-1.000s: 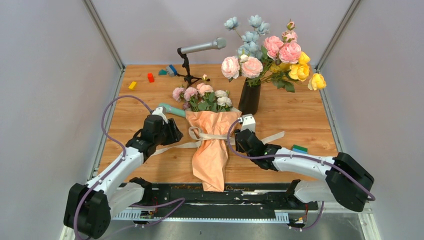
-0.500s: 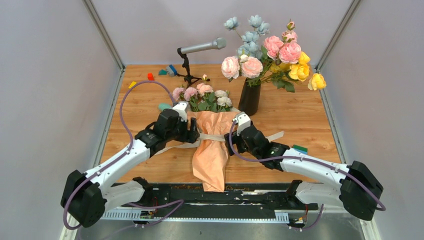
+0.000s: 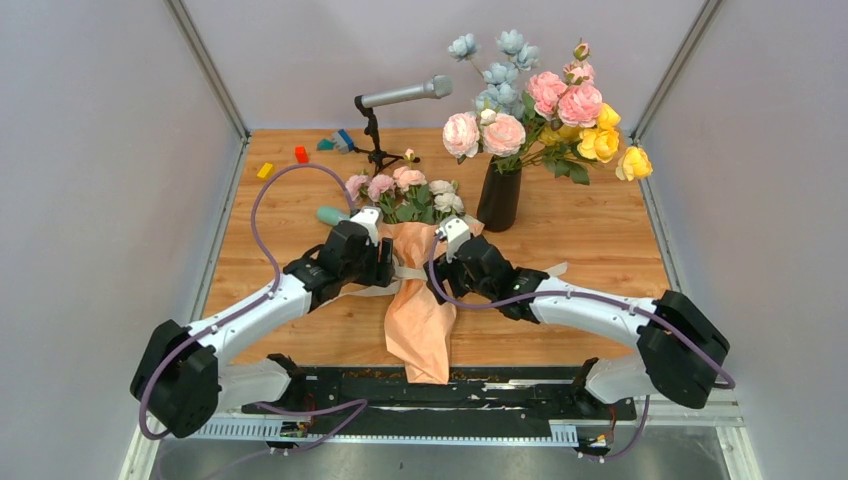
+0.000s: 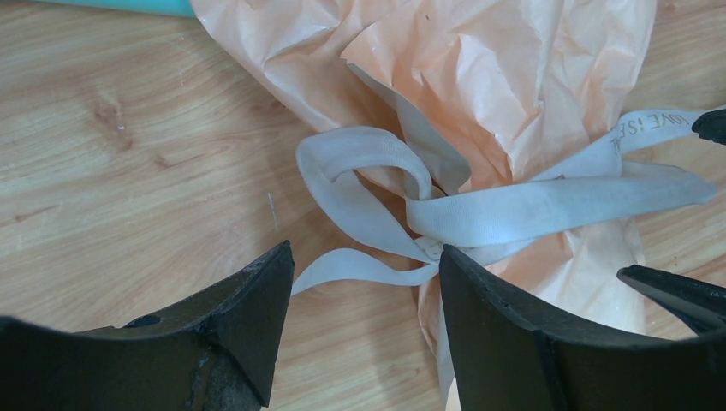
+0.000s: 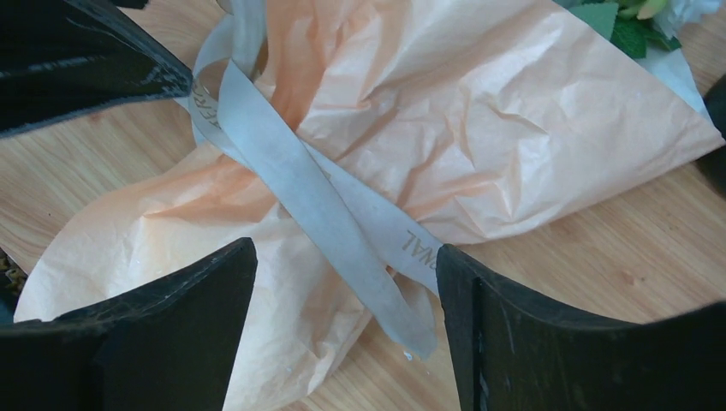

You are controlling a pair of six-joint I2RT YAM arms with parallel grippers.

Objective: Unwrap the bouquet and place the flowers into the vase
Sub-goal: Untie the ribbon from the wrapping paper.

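The bouquet lies on the table in crinkled peach paper, with its pink and cream flowers at the far end. A cream ribbon is tied round its middle, with a loop and knot. My left gripper is open at the knot's left side, and a ribbon tail crosses between its fingers. Against the bouquet's right side my right gripper is open, ribbon tails lying loose between its fingers. The black vase stands behind, to the right.
The vase holds a big arrangement of blue, pink and yellow blooms. A microphone on a stand is at the back, with small coloured blocks at the far left. A teal object lies beside the left wrist.
Both arms have moved inward to the bouquet's tied middle, the right one last. Both grippers have opened wider.
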